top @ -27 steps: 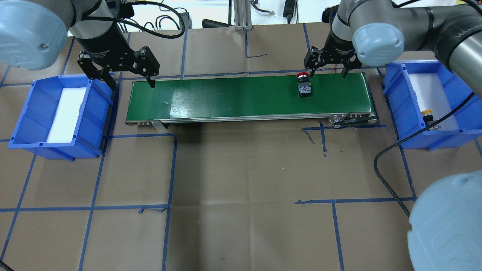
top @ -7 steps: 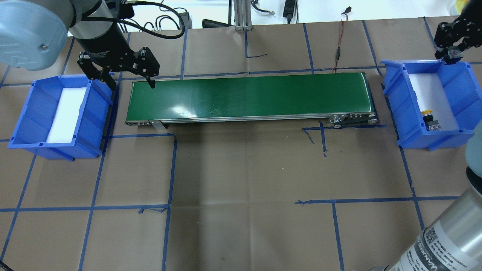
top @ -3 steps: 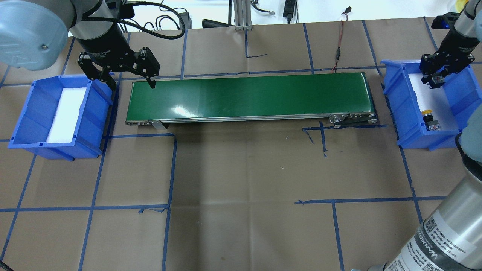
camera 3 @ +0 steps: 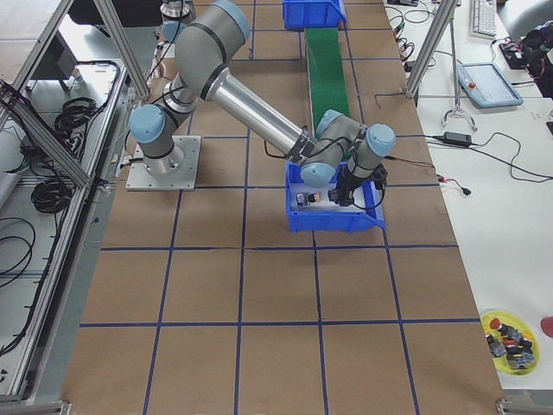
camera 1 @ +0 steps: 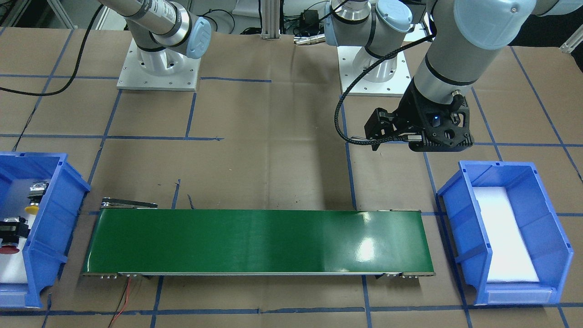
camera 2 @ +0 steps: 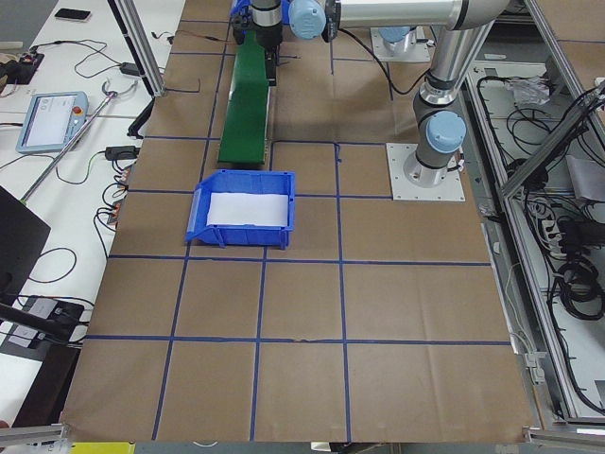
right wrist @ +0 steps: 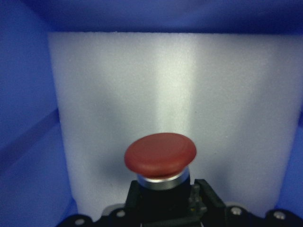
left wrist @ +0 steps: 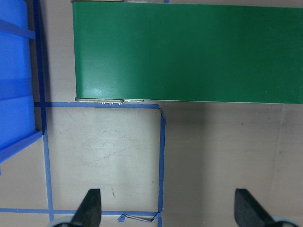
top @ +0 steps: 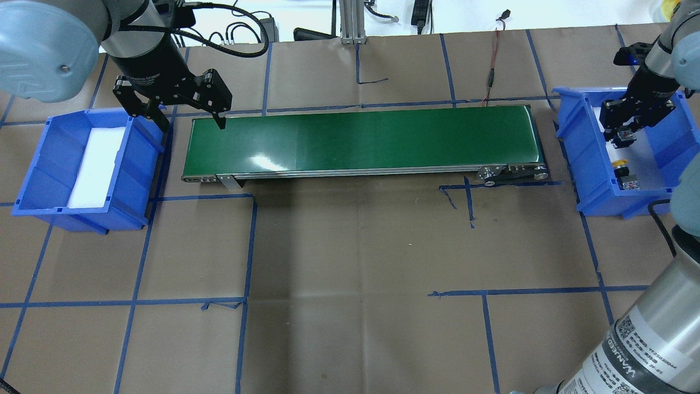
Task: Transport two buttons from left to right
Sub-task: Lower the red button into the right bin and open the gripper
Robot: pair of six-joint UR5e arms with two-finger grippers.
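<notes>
My right gripper [top: 620, 134] is shut on the red-capped button [right wrist: 160, 153] and holds it low inside the right blue bin [top: 579, 158], over the white foam. The red cap [camera 1: 9, 248] also shows at the left edge of the front-facing view. The yellow-capped button [top: 620, 164] lies in the same bin, just nearer the robot than the gripper; it also shows in the front-facing view [camera 1: 32, 208]. My left gripper [top: 190, 121] is open and holds nothing, hanging above the left end of the green conveyor belt [top: 361, 139]; its fingers [left wrist: 90, 208] stand wide apart.
The left blue bin [top: 33, 164], lined with white foam, stands beside the belt's left end. The belt top is bare. A black cable [camera 1: 341, 123] loops at the left wrist. Brown paper with blue tape lines covers the table.
The red button sat on the belt's right end under my open right gripper; now the gripper holds it and has carried it right and lowered it into the right bin. The left arm has not moved.
</notes>
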